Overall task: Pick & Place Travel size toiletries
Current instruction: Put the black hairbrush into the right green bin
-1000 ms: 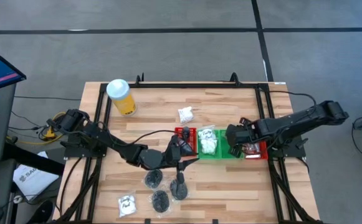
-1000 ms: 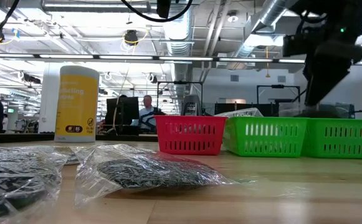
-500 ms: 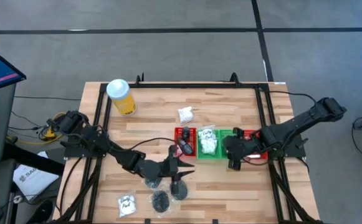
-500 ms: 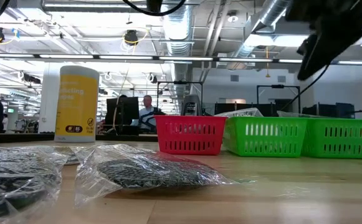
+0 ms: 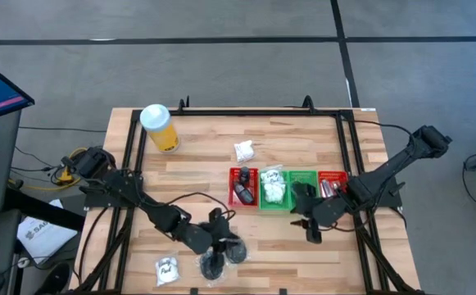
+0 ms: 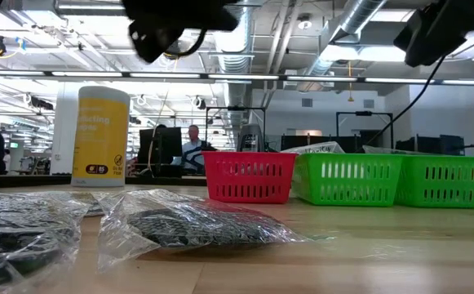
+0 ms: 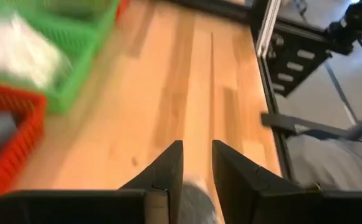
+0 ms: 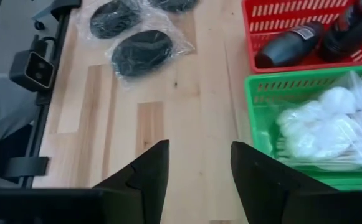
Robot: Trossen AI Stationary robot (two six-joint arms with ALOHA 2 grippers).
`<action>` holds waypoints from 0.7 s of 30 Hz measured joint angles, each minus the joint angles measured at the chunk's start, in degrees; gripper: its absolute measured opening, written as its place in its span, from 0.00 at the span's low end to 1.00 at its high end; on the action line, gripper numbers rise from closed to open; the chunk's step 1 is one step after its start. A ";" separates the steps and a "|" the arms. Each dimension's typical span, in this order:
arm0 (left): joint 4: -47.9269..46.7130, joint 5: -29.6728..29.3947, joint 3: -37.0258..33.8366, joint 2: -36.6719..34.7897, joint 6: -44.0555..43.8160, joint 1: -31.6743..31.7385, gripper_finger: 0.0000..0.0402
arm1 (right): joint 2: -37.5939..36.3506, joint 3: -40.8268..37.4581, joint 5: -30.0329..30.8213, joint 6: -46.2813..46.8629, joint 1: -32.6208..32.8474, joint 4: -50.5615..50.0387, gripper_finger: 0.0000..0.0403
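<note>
The left gripper (image 5: 221,239) moves well above the near part of the bench (image 5: 205,160), its fingers (image 7: 168,169) slightly parted and empty, right above the clear bags of black round pieces (image 5: 213,262), and a white sachet (image 5: 166,269) lies just beside those bags. The right gripper (image 5: 313,229) hovers in front of the green tray (image 5: 304,178) with its fingers (image 8: 148,171) spread and nothing held, while more white sachets (image 5: 274,188) fill the other green tray (image 5: 274,203), dark bottles (image 5: 242,193) lie in the red tray (image 5: 233,174), and one sachet (image 5: 243,150) rests alone behind the trays
</note>
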 joint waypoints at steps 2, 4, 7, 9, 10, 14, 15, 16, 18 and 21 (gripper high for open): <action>-0.11 2.37 -0.96 0.00 -3.23 0.02 0.19 | 0.00 0.00 0.00 0.00 0.28 0.55 0.39; -0.15 4.50 -2.24 0.00 -6.39 0.05 0.19 | 0.00 0.00 0.00 0.00 0.35 0.55 0.39; -0.12 6.71 -4.63 0.00 -11.55 0.20 0.19 | 0.00 0.00 0.00 0.00 0.35 0.55 0.38; -0.29 7.07 -6.42 0.00 -13.75 0.22 0.19 | 0.00 -0.02 0.02 -0.02 0.35 0.52 0.38; -0.28 7.09 -7.24 0.00 -14.65 0.24 0.19 | 0.00 -0.02 0.02 -0.02 0.35 0.52 0.38; -0.16 7.28 -9.88 0.00 -18.52 1.17 0.19 | 0.00 -0.02 0.02 -0.17 0.35 0.52 0.37; -0.13 7.52 -10.45 0.00 -19.65 1.56 0.19 | 0.00 -0.02 0.02 -0.17 0.35 0.52 0.37; -0.07 7.76 -11.04 0.00 -20.74 1.98 0.19 | 0.00 -0.02 0.02 -0.17 0.35 0.52 0.37; -0.14 9.03 -12.00 0.00 -22.09 2.67 0.19 | 0.00 -0.02 0.02 -0.18 0.35 0.50 0.36; 0.13 10.10 -12.60 0.00 -23.26 3.53 0.19 | 0.00 -0.02 0.03 -0.57 0.35 0.50 0.36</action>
